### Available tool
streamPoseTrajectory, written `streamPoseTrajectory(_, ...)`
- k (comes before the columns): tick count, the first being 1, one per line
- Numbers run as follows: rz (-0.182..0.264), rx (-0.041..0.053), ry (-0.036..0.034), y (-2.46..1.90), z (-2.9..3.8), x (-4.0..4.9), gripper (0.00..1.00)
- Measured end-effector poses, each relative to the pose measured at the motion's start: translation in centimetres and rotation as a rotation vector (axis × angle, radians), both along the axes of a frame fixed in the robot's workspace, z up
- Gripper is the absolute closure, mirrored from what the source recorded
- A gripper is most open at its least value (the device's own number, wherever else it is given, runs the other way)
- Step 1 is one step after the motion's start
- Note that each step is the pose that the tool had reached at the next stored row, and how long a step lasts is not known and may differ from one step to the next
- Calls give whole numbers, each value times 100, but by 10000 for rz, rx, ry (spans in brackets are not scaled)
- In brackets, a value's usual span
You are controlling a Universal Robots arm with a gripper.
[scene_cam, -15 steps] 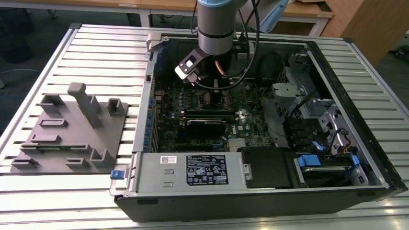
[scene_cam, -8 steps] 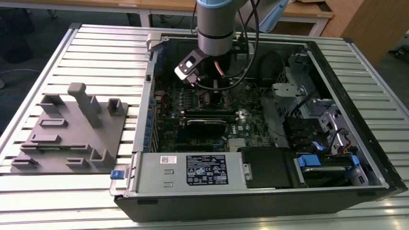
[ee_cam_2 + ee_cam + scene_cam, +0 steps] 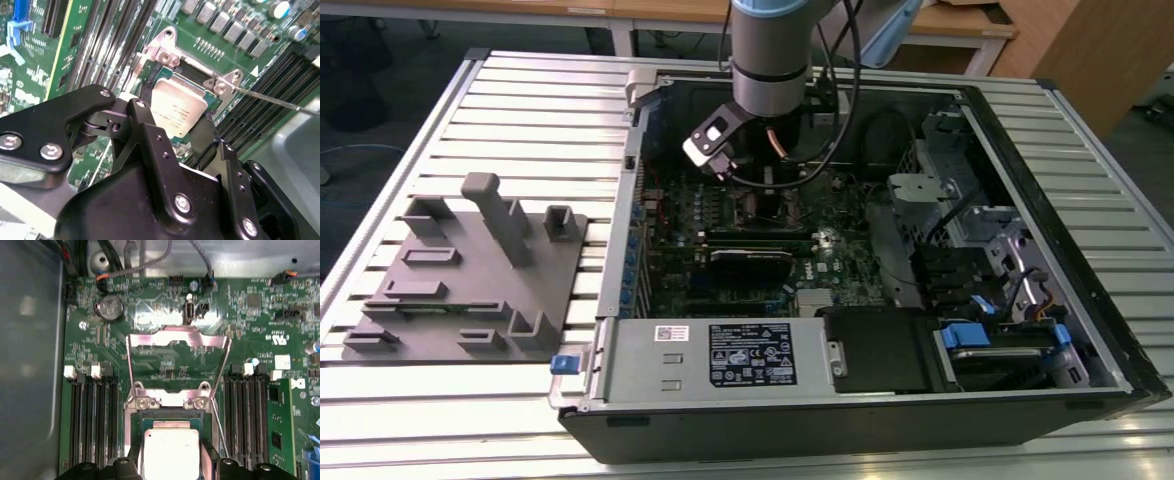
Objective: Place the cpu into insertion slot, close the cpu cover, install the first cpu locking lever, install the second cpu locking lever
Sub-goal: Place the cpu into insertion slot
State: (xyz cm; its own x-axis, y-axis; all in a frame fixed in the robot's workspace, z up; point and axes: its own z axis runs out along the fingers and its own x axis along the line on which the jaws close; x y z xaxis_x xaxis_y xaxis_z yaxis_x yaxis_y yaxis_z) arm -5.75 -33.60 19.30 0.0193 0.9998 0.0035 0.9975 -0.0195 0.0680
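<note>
Cpu (image 3: 180, 107), a small flat square chip with a dull silver-grey metal top, lies level within the insertion slot (image 3: 170, 415), a square socket with a silver rim on the green motherboard. It looks seated, or very nearly so. The black claw (image 3: 180, 127) straddles the chip from above. Whether it pinches the chip or merely sits around it cannot be told.

Exterior view, from its left to its right: a grey moulded fixture plate (image 3: 454, 280) with upright pegs rests near the edge of the slatted aluminium surface (image 3: 534, 110). Beside it a black computer case (image 3: 854, 435) lies on its side with the lid off, so the board faces up toward the grey robot arm (image 3: 774, 60). The arm reaches down near the case's far wall.

First wrist view: long black memory slots (image 3: 92, 420) flank the socket on both sides. The cpu cover (image 3: 177, 338), a thin silver frame plate with a square cut-out, stands raised on its hinge just beyond the chip. This leaves the socket open, and the cover is not yet closed. A thin silver wire locking lever (image 3: 217, 425) runs alongside the socket. It appears unlatched, which is what lets the cover stand open.
</note>
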Motion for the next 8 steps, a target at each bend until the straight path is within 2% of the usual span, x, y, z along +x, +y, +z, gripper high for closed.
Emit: streamPoseTrajectory(8,0,-3,29,-1,1,6,46)
